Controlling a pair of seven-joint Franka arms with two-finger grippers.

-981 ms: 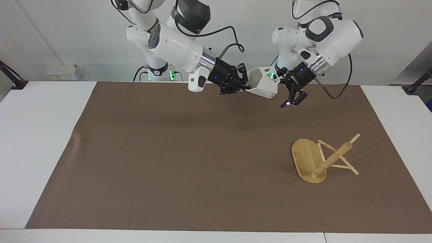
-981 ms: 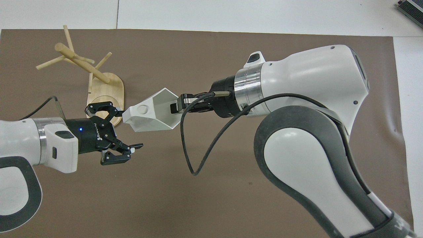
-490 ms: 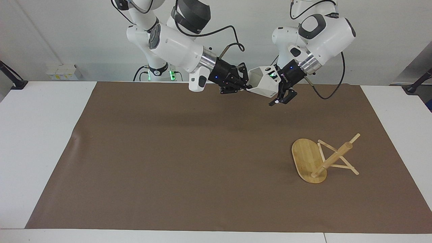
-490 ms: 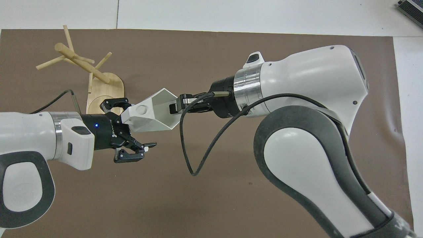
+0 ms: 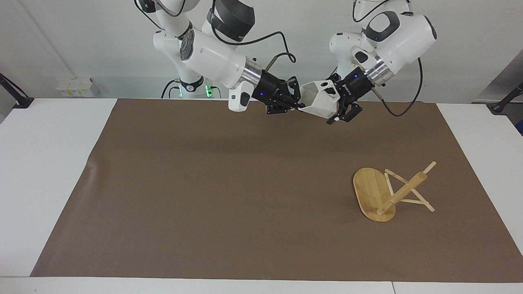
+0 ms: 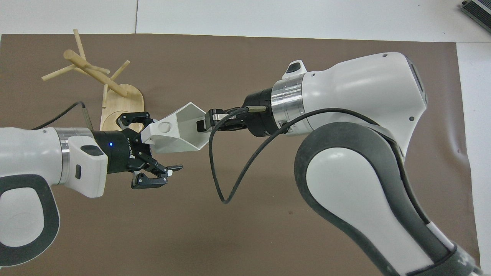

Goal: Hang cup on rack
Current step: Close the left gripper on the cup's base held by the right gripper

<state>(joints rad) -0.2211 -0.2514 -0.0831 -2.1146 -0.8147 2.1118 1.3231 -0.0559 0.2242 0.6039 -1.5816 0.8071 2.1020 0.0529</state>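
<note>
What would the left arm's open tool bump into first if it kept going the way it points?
Most likely the cup, held up by the right tool. The left tool already brackets the cup's base; contact is unclear.

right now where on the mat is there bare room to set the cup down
Most of the brown mat is bare, from the rack to the right arm's end. Crowded only at the rack and, in the air, where both claws meet at the cup.
</note>
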